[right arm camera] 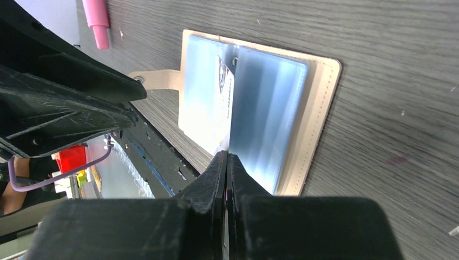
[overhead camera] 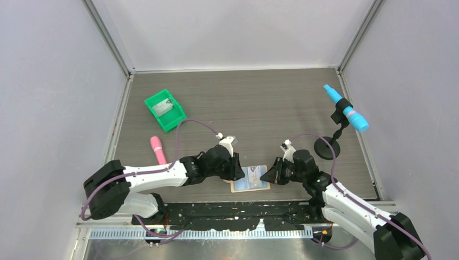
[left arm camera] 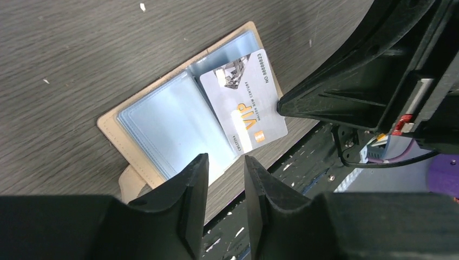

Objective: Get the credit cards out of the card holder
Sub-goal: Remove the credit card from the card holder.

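Card holder [overhead camera: 250,180] lies spread open on the desk [overhead camera: 260,103]. In the top view you have it directly between your two pincers. The left pincer [overhead camera: 236,172] is at its left edge and the right pincer [overhead camera: 269,175] at its right edge. Out past the left pincer lies a pink marker [overhead camera: 158,150], and farther on a green bin [overhead camera: 165,109]. On the far side of the right pincer, well apart from it, a blue tool [overhead camera: 346,111] sits on a black stand [overhead camera: 327,147].

Left wrist view. Your left pincer [left arm camera: 224,162] is released: its fingers stand a narrow gap apart with nothing between them. The card holder [left arm camera: 162,116] is just ahead of the fingertips, blue panels up, with the tan rim showing around them. One credit card [left arm camera: 243,100], pale and marked "VIP", sticks out askew from the panel on the right pincer's side. The tip of the right pincer [left arm camera: 280,104] meets that card's outer edge.

Right wrist view. Your right pincer [right arm camera: 227,158] is clenched on the credit card [right arm camera: 223,97]. The card shows nearly edge-on, rising from between the blue panels straight ahead of the fingertips. The card holder [right arm camera: 322,103] lies flat on the desk, and its strap tab [right arm camera: 157,80] points toward the left pincer [right arm camera: 65,103]. The pink marker [right arm camera: 97,21] is beyond that pincer. You cannot tell from these views whether the other panels hold more cards.
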